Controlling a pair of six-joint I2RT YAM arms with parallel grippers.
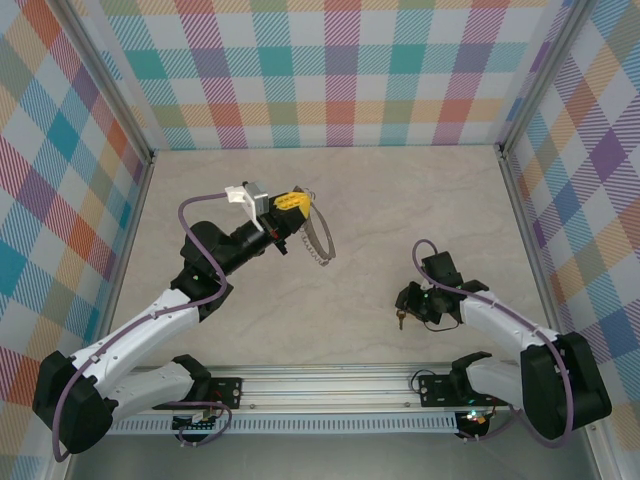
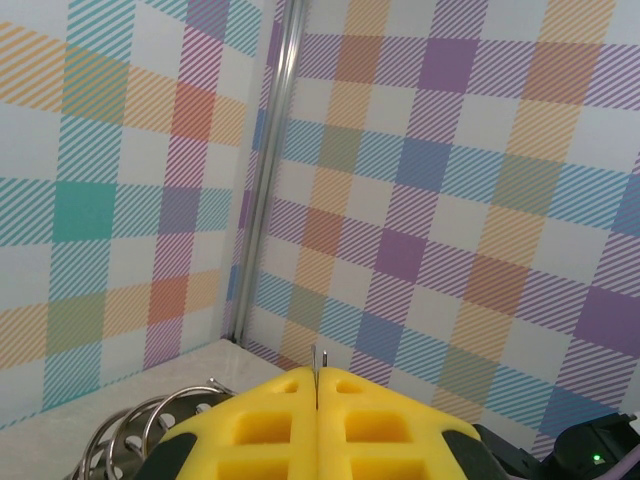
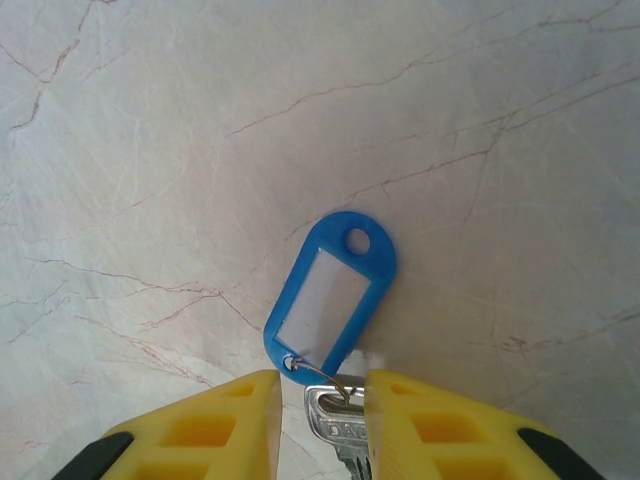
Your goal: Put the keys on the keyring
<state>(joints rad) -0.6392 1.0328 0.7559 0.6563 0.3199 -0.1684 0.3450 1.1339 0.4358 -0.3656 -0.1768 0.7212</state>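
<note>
Yellow fingers (image 3: pixel 200 430) of the right gripper (image 3: pixel 322 385) stand slightly apart, straddling the silver head of the keys (image 3: pixel 335 290). Their blue tag lies flat on the marble table (image 3: pixel 150 150). Well apart, the left gripper (image 2: pixel 316 375) is pinched tight on the keyring (image 2: pixel 120 445).

"How's the light?"
"Bright and even from overhead. A soft, faint shadow hugs the blue tag (image 3: pixel 333 300)."
"Sharpness?"
"The tag is crisp. The yellow fingers (image 3: pixel 200 432) just below it look slightly soft."
</note>
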